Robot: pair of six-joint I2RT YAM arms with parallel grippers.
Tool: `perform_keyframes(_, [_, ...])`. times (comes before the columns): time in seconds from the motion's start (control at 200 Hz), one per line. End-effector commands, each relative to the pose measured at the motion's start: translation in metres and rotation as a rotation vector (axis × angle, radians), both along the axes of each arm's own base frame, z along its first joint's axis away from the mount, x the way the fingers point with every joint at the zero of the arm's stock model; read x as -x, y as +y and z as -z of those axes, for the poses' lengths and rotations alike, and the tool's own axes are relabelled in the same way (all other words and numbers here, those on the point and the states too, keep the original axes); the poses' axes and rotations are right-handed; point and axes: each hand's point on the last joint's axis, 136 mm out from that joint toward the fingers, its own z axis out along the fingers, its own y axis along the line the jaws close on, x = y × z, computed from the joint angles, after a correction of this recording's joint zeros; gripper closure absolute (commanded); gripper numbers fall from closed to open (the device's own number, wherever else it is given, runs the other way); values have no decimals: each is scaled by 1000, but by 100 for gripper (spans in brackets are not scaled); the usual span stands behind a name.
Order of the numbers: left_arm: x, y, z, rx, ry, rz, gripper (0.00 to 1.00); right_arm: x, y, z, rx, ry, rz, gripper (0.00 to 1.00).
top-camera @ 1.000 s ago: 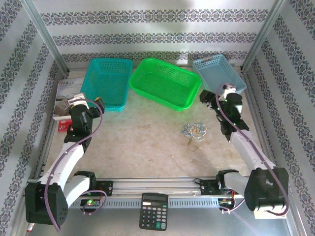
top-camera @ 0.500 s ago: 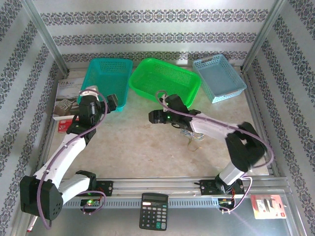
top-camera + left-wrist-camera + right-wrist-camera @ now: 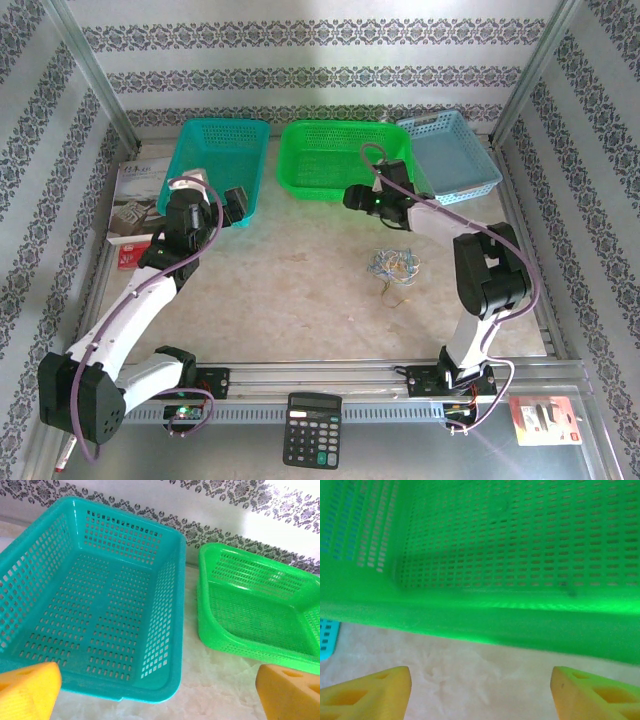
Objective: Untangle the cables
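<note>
Since half a second ago the right gripper (image 3: 360, 197) has swung off the cables (image 3: 393, 265) and up to the green basket (image 3: 330, 160), which now sits squarer and farther back, touching the blue basket (image 3: 452, 160).

The cables lie loose on the table (image 3: 290, 290) as a small roundish clump. One thin strand trails toward the arm bases, so there is no clear long axis. No gripper touches them.

From the right gripper the clump lies behind and a little to its right, near but apart. In the right wrist view the gripper (image 3: 480, 690) faces the green basket's front wall (image 3: 485, 615), its fingers spread with nothing between them.

The left gripper (image 3: 235, 203) hangs well apart from the clump, which lies far to its right and behind it. Its fingers (image 3: 30, 690) are also spread and empty, pointing at the teal basket (image 3: 170, 630).

By my reading the right arm is the nearer one and must turn back toward its base to reach the tangle.
</note>
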Motion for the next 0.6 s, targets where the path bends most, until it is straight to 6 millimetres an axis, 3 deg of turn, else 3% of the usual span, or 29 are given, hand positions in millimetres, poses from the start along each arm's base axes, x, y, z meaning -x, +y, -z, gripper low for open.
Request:
perform_keyframes(0.0, [2, -9, -12, 41, -1, 26, 0, 24, 18, -19, -42, -3, -103, 26])
perform_keyframes(0.13, [6, -20, -16, 78, 11, 66, 0, 62, 22, -38, -57, -30, -152, 26])
perform_keyframes(0.265, [12, -41, -20, 125, 19, 170, 0, 93, 3, -47, -36, -41, -108, 25])
perform_keyframes(0.445, [23, -59, -14, 164, 57, 227, 0, 131, -38, -37, 52, 9, -8, 24])
perform_keyframes(0.595, [32, -74, -4, 202, 95, 258, 0, 171, -58, -14, 112, 107, 15, 28])
